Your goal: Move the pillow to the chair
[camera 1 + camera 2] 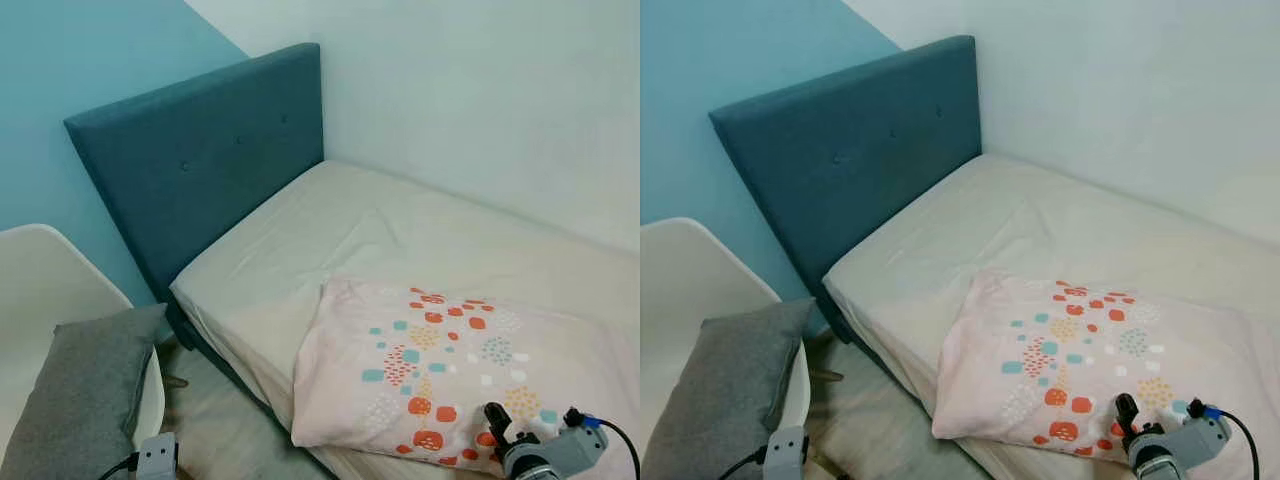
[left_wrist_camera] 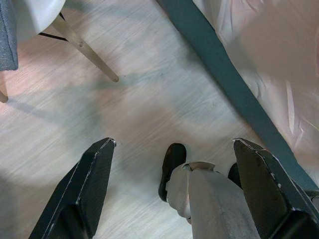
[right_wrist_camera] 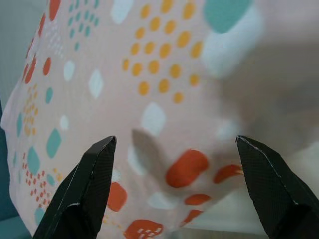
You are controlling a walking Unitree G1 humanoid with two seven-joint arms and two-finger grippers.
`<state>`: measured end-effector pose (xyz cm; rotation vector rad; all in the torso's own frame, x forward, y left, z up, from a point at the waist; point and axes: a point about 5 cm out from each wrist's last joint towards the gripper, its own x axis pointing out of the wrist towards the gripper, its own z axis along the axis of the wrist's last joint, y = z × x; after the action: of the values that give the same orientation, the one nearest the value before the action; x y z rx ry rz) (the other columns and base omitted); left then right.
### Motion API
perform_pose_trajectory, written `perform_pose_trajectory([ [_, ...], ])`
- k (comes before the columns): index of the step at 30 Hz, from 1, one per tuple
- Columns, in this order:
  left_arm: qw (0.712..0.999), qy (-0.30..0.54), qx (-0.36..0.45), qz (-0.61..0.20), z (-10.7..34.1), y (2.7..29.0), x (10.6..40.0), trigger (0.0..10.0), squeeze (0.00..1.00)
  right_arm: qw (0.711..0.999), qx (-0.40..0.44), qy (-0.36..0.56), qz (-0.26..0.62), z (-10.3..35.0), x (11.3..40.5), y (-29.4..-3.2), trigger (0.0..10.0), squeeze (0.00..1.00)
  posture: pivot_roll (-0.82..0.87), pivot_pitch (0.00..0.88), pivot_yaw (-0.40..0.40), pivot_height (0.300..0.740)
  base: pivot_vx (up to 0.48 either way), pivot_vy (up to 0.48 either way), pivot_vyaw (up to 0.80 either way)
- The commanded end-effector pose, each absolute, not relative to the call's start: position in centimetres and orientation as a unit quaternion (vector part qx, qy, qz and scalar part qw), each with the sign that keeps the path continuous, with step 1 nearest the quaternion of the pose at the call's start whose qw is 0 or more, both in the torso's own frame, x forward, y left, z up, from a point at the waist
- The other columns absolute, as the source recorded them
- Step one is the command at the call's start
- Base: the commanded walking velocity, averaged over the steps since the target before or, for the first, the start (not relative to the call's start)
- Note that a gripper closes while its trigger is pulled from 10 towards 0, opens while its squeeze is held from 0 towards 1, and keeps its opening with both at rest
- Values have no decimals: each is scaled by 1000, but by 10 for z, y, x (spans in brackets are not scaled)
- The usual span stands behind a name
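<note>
A pale pink pillow (image 1: 440, 370) printed with orange, teal and yellow spots lies on the near part of the bed (image 1: 400, 240), at its edge. My right gripper (image 3: 174, 184) hovers open just over the pillow's near side, its wrist (image 1: 545, 450) at the lower right of the eye views. A white chair (image 1: 40, 290) stands on the left with a grey cushion (image 1: 85, 395) on its seat. My left gripper (image 2: 174, 189) hangs open above the wooden floor (image 2: 124, 99) between chair and bed, with its wrist (image 1: 155, 458) low beside the chair.
A teal upholstered headboard (image 1: 200, 150) rises behind the bed against the blue and white walls. The chair's wooden leg (image 2: 82, 47) and the dark bed rail (image 2: 224, 74) frame a strip of floor. A person's leg and dark foot (image 2: 172, 167) stand on that strip.
</note>
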<state>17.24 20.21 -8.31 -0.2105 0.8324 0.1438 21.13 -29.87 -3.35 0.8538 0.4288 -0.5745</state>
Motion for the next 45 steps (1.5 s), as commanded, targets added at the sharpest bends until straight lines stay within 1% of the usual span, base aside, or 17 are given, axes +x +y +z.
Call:
perform_pose_trajectory([
  [1, 909, 398, -100, 72, -81, 207, 175, 10000, 0, 838, 416, 212, -282, -38, 206, -297, 10000, 0, 14, 0, 63, 699, 0, 0, 0],
  [5, 919, 370, -110, 79, -72, 210, 190, 10000, 0, 826, 440, 201, -290, -40, 201, -299, 10000, 0, 14, 0, 64, 679, 0, 0, 0],
  [8, 920, 367, -110, 79, -72, 211, 192, 10000, 0, 824, 443, 200, -290, -40, 201, -299, 10000, 0, 12, 0, 66, 674, 0, 0, 0],
  [11, 924, 355, -114, 84, -68, 215, 197, 10000, 0, 816, 463, 188, -293, -40, 200, -298, 10000, 0, 15, 0, 72, 659, 0, 0, 0],
  [14, 926, 346, -118, 92, -65, 219, 200, 10000, 0, 813, 470, 182, -292, -41, 199, -298, 10000, 0, 16, 0, 76, 649, 0, 0, 0],
  [16, 926, 346, -118, 92, -65, 219, 200, 10000, 0, 813, 470, 182, -292, -41, 199, -298, 10000, 0, 16, 0, 76, 649, 0, 0, 0],
  [19, 929, 329, -128, 109, -61, 226, 204, 10000, 0, 814, 476, 174, -284, -39, 202, -298, 10000, 0, 16, 0, 83, 639, 0, 0, 0],
  [20, 933, 309, -138, 124, -54, 235, 210, 10000, 0, 818, 483, 158, -269, -34, 209, -297, 10000, 0, 16, 11, 87, 629, 0, 0, 0],
  [21, 935, 301, -141, 128, -52, 238, 213, 10000, 0, 820, 486, 151, -262, -31, 213, -297, 10000, 0, 16, 13, 87, 624, 0, 0, 0],
  [30, 940, 249, -176, 152, -38, 249, 227, 10000, 0, 824, 496, 118, -247, -20, 224, -302, 10000, 0, 22, 44, 93, 594, 0, 0, 0],
  [33, 946, 217, -190, 150, -28, 254, 236, 10000, 0, 823, 517, 81, -221, -10, 234, -303, 10000, 0, 37, 71, 102, 574, 0, 0, 0],
  [38, 948, 206, -192, 146, -25, 256, 239, 10000, 0, 822, 532, 53, -195, -3, 240, -304, 10000, 0, 46, 82, 109, 564, 0, 0, 0],
  [41, 955, 189, -185, 130, -19, 259, 244, 10000, 0, 819, 568, -30, -78, 27, 264, -299, 10000, 0, 64, 98, 123, 549, 0, 0, 0],
  [42, 955, 189, -185, 130, -19, 259, 244, 10000, 0, 819, 568, -30, -78, 27, 264, -299, 10000, 0, 64, 98, 123, 549, 0, 0, 0],
  [43, 956, 187, -184, 128, -18, 259, 244, 10000, 0, 819, 570, -41, -50, 33, 270, -295, 10000, 0, 67, 101, 125, 544, 0, 0, 0],
  [44, 956, 187, -184, 128, -18, 259, 244, 10000, 0, 819, 570, -41, -50, 33, 270, -295, 10000, 0, 67, 101, 125, 544, 0, 0, 0],
  [45, 957, 186, -184, 127, -18, 259, 244, 10000, 0, 821, 569, -46, -23, 38, 274, -291, 10000, 0, 71, 102, 125, 539, 0, 0, 0],
])
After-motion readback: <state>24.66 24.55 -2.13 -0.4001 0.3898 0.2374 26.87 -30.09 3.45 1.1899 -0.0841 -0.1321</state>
